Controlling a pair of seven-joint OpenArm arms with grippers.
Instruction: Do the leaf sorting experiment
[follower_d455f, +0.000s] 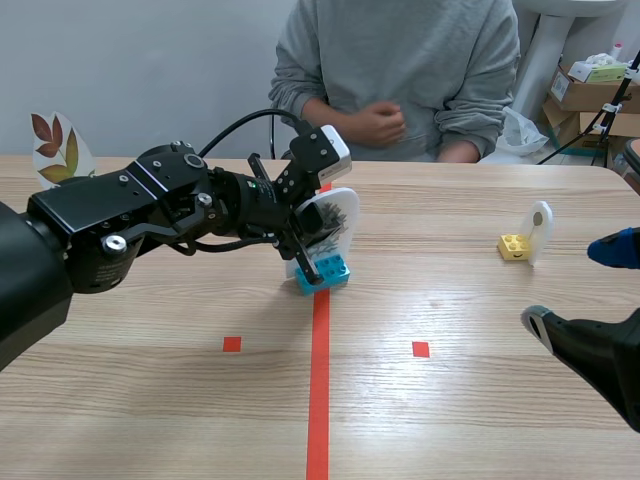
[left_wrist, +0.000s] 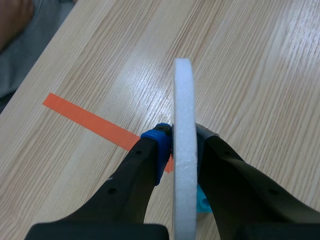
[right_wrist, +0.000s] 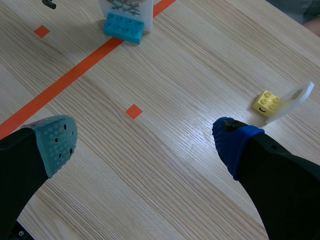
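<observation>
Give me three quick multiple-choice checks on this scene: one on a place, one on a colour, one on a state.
1. The blue brick stands:
A. at the far right corner
B. at the near edge
C. on the red line

2. The right-hand brick is:
A. green
B. yellow
C. black

3. The left gripper is:
A. shut on the card
B. open
C. shut on nothing

Answers:
1 C: in the scene view the tape line runs straight up to the brick at mid-table.
2 B: it shows yellow in both the scene and right wrist views.
3 A: in the left wrist view both fingers press against the card's faces.
</observation>
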